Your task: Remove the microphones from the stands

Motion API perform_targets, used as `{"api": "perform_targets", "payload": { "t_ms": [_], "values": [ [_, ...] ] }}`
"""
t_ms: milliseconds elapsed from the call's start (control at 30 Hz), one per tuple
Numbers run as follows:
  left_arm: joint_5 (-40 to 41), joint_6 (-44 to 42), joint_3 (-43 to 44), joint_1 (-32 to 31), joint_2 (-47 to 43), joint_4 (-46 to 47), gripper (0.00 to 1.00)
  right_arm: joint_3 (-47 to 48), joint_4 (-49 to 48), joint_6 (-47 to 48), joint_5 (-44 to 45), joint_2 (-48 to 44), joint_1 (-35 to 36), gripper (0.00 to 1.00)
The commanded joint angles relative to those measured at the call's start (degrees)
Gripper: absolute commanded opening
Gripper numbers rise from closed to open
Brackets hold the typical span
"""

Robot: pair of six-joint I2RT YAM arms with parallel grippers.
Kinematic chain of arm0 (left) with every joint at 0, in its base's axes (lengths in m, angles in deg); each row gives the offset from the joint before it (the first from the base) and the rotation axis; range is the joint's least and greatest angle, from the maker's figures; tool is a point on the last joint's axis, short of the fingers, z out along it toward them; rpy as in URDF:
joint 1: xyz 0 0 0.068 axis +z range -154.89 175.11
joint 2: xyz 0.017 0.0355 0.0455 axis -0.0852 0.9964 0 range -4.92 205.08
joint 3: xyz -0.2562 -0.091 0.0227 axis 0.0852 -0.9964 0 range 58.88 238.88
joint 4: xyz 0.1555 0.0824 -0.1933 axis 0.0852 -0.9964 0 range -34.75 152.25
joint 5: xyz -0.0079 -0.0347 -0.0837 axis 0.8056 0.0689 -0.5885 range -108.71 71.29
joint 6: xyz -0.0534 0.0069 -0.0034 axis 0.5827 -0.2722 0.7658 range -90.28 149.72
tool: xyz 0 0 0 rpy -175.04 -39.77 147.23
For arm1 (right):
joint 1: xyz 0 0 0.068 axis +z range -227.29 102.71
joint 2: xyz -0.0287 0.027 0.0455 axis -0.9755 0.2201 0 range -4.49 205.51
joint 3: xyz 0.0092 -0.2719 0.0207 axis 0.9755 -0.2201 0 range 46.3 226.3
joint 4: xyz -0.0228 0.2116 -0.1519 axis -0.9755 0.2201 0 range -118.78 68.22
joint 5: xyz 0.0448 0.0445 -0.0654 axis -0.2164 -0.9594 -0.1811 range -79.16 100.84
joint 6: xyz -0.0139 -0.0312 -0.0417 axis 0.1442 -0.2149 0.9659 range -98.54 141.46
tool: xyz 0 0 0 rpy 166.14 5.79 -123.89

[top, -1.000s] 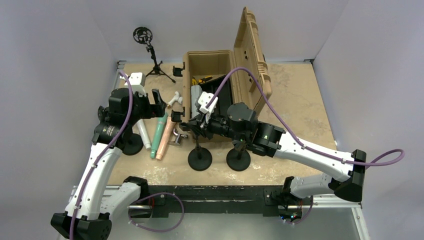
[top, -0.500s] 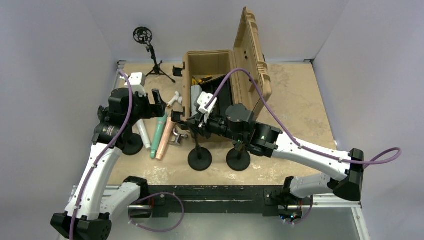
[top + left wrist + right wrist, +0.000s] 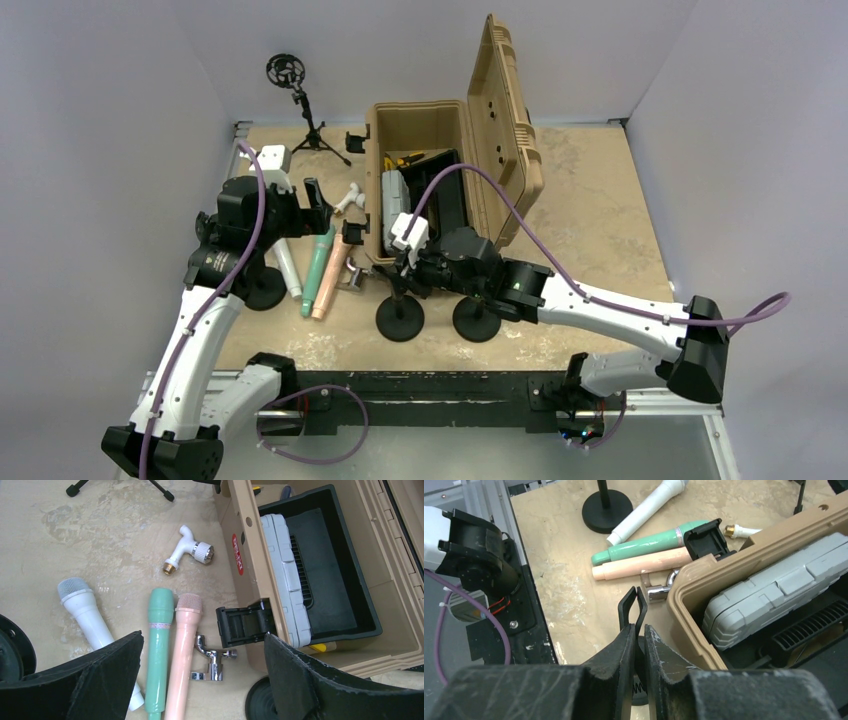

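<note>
Top external view: right gripper [image 3: 398,264] sits atop the middle stand [image 3: 400,319], just near of the open tan case [image 3: 415,120]
Right gripper: fingers clenched on the stand's forked clip [image 3: 632,607], seen close in the right wrist view
Left gripper [image 3: 202,636]: fingers spread wide and released, hovering above the microphones
Microphones: white microphone [image 3: 87,612], green microphone [image 3: 159,650] and pink microphone [image 3: 184,647] lie flat side by side on the table [image 3: 115,540], left of the case, off any stand
</note>
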Motion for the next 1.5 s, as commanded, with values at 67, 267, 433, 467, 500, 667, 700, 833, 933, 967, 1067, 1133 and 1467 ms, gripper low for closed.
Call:
{"api": "perform_targets", "payload": {
  "t_ms": [67,267,433,467,500,667,700,833,933,967,1067,1133,1467],
  "values": [
    [-1.1,0.8,-0.5,0.4,-0.7,2.5,0.88,-3.0,8.2,-2.9,-0.1,1.0,0.0,0.14],
    [-0.7,0.7,-0.7,0.4,-0.6,2.5,0.88,1.9,6.5,-1.4,6.1,1.4,0.0,0.23],
    [-1.1,0.4,-1.2,0.4,-1.4,3.4,0.88,8.2,3.0,1.8,10.7,-2.9,0.0,0.40],
    [-1.4,0.3,-1.4,0.4,-1.9,3.8,0.88,8.7,1.6,1.9,11.2,-4.0,0.0,0.45],
    [-1.7,0.0,-1.6,0.4,-2.4,4.4,0.88,9.2,0.6,2.0,11.9,-5.1,0.0,0.49],
    [-4.0,-0.9,-4.1,0.4,-8.0,9.4,0.90,9.9,-2.8,2.8,16.9,-11.6,0.0,0.59],
    [-5.0,-0.6,-4.8,0.4,-9.5,11.0,0.90,9.8,-3.4,2.7,18.4,-13.1,0.0,0.60],
    [-9.8,2.3,-6.6,0.4,-14.3,16.4,0.91,7.9,-7.9,0.1,27.4,-21.9,0.0,0.61],
    [-12.6,5.5,-6.6,0.4,-16.8,19.2,0.91,4.2,-11.0,-0.4,34.8,-29.5,0.0,0.60],
    [-13.5,6.6,-6.8,0.4,-17.6,21.0,0.91,3.3,-11.3,-0.5,37.1,-31.8,0.0,0.59],
    [-14.8,9.6,-7.1,0.4,-20.4,25.1,0.92,1.8,-10.9,-4.0,44.4,-38.4,0.1,0.58],
    [-15.3,11.0,-7.0,0.4,-21.7,27.0,0.92,1.0,-10.1,-5.4,48.6,-42.9,0.0,0.58],
    [-11.0,10.4,-10.3,0.4,-29.8,29.8,0.92,-2.3,-1.8,-13.1,57.2,-53.1,0.0,0.74]
  ]
}}
